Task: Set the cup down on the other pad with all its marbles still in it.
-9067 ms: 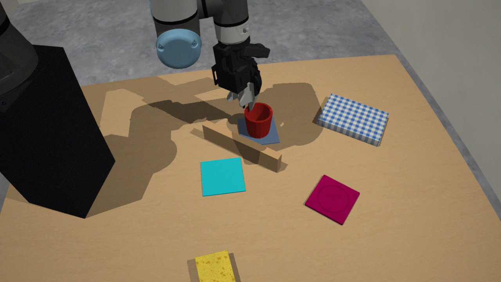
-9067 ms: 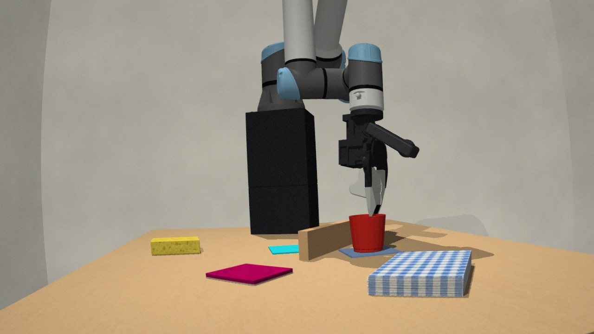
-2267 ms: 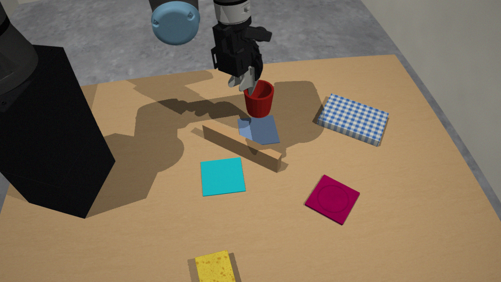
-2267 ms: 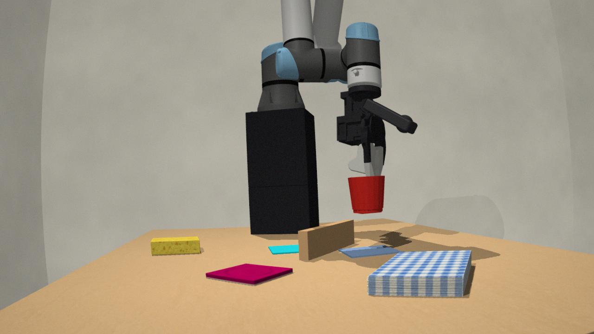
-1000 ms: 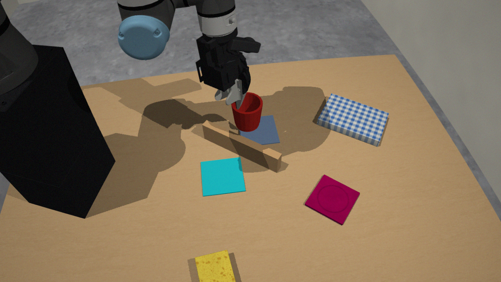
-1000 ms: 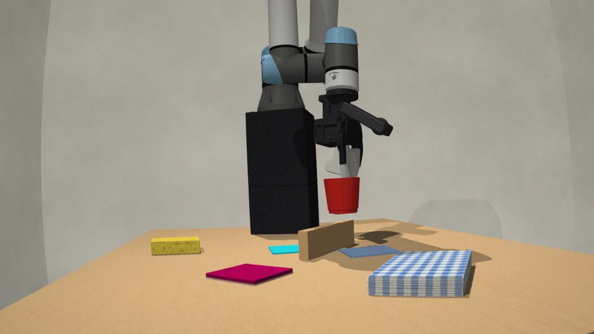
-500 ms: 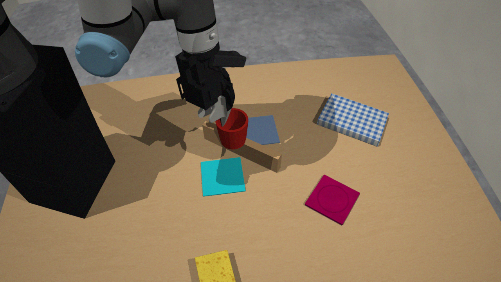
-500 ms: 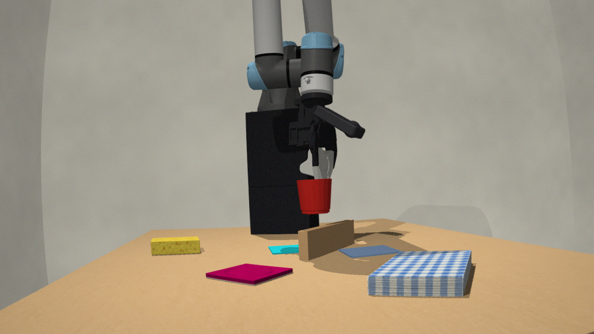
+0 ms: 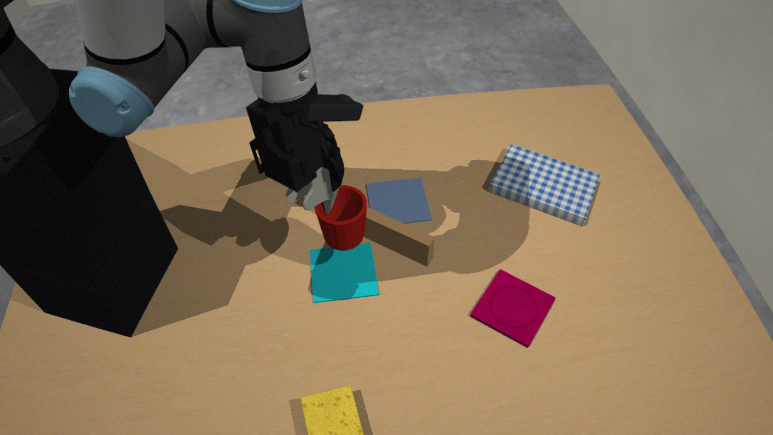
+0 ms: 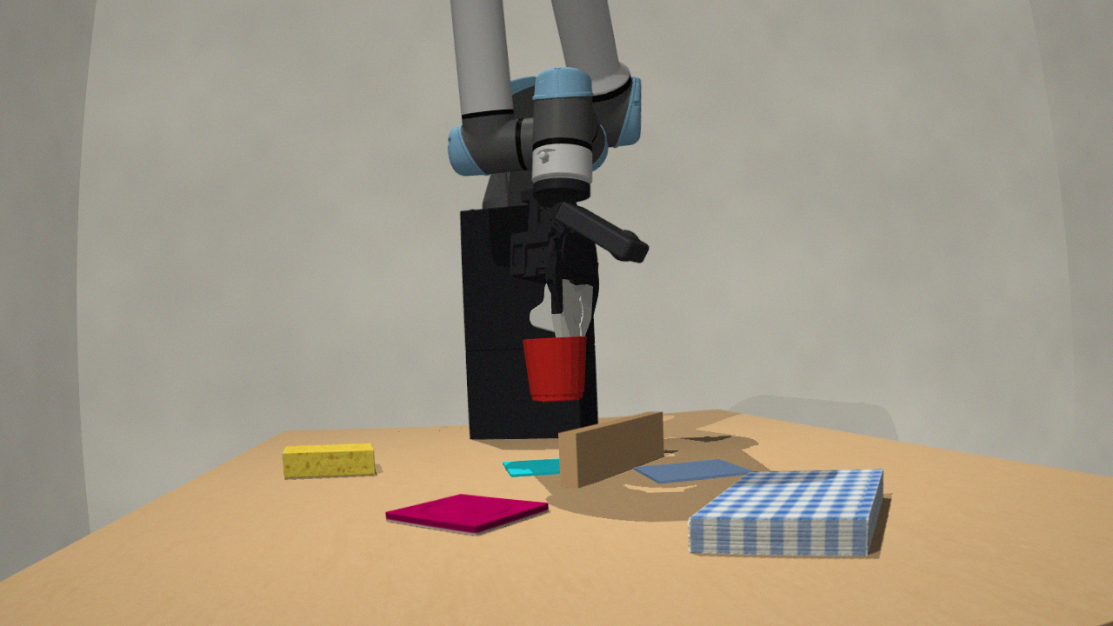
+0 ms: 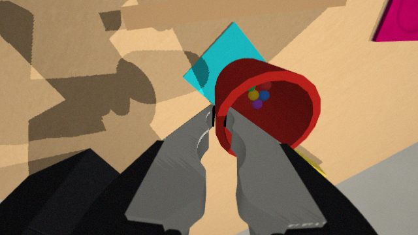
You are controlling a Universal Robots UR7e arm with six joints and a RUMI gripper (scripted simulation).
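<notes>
My gripper (image 9: 323,202) (image 10: 562,322) (image 11: 218,106) is shut on the rim of the red cup (image 9: 342,222) (image 10: 554,369) (image 11: 287,108), one finger inside and one outside the wall. The cup hangs upright, well above the table. Several coloured marbles (image 11: 258,96) lie at its bottom in the wrist view. The cyan pad (image 9: 342,273) (image 10: 531,467) (image 11: 225,49) lies below the cup, on the near side of the wooden rail (image 9: 402,238) (image 10: 610,447) (image 11: 228,11). The blue-grey pad (image 9: 401,200) (image 10: 689,469) lies on the rail's far side.
A magenta coaster (image 9: 512,307) (image 10: 465,512) (image 11: 398,23), a folded blue-checked cloth (image 9: 545,183) (image 10: 787,511) and a yellow sponge (image 9: 331,412) (image 10: 328,460) lie on the table. The robot's black base (image 9: 70,227) (image 10: 497,327) stands at the left.
</notes>
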